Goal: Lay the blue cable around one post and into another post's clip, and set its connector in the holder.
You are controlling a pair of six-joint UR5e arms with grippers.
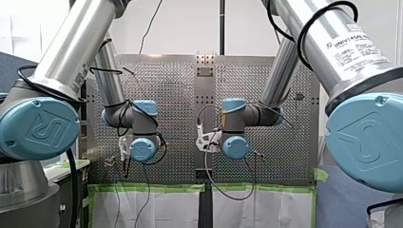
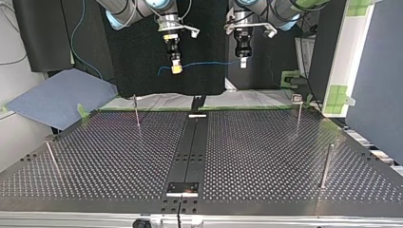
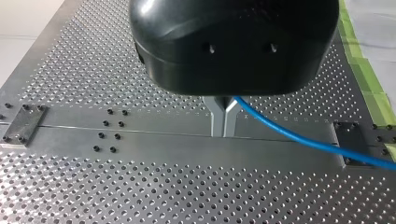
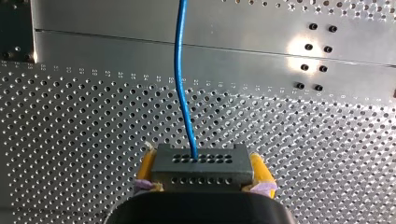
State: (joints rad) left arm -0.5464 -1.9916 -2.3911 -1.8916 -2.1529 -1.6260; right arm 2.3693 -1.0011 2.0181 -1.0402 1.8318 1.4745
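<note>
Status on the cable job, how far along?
Done: both pickups. In hand: my right gripper holds the connector, my left gripper pinches the blue cable, both above the table. Left: all routing; the posts stand bare, connector not seated.

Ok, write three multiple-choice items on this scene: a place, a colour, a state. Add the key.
1. Where does the thin blue cable run? A. Through the air from my right claw to my left claw. B. Round a post. C. Flat on the table.
2. My right claw's pads are: A. green. B. yellow. C. red.
3. My left claw's metal fingers are: A. wide open. B. shut on a post. C. shut on the cable.
Key: 1A, the top view shows it strung between them; 2B, they clamp the dark grey perforated connector block; 3C, the fingers meet where the cable leaves them.
</note>
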